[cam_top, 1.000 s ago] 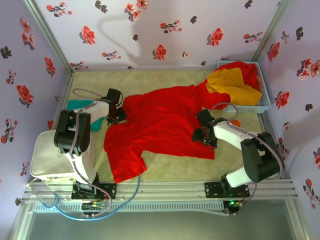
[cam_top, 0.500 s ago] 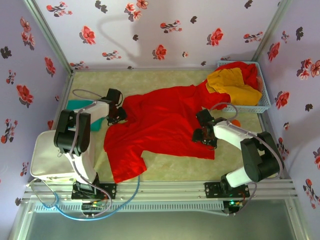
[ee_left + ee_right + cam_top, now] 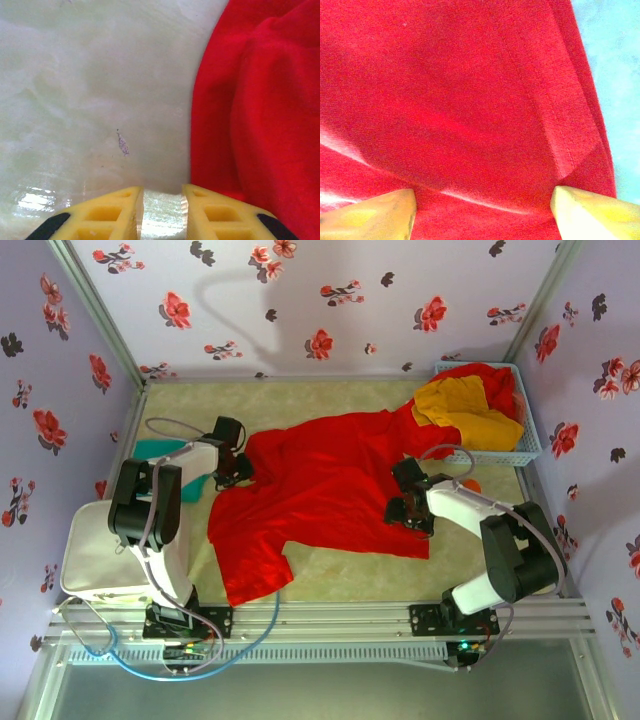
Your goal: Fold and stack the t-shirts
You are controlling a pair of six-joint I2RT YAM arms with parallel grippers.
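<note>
Across the middle of the bench [image 3: 300, 400] lies a bright red t-shirt [image 3: 330, 490], spread out front-down or front-up, I cannot tell which, with soft wrinkles through its body. One rumpled part trails toward the near left edge, and its far right corner climbs up to the basket [image 3: 530, 445] in the far right corner of the bench. Over that basket's near rim spills a mustard-yellow t-shirt [image 3: 460, 405], and a second red t-shirt [image 3: 495, 380] is heaped behind it inside. A teal t-shirt [image 3: 158, 452] lies at the far left of the bench, partly hidden by the left arm.

The left claw [image 3: 235, 470] sits low at the left edge of the spread red t-shirt. From its wrist camera the left claw [image 3: 161, 212] has its yellow fingers [image 3: 120, 210] parted by a narrow gap with only bare bench between them; the red cloth's folded edge runs just beside the right-hand finger.

The right claw [image 3: 405, 508] rests over the shirt's right side, near its lower hem. Its wrist view shows the right claw [image 3: 482, 210] spread wide, fingers [image 3: 370, 215] far apart, red cloth and a stitched hem beneath, nothing clamped.

A white pad [image 3: 100, 560] lies at the near left of the bench.
</note>
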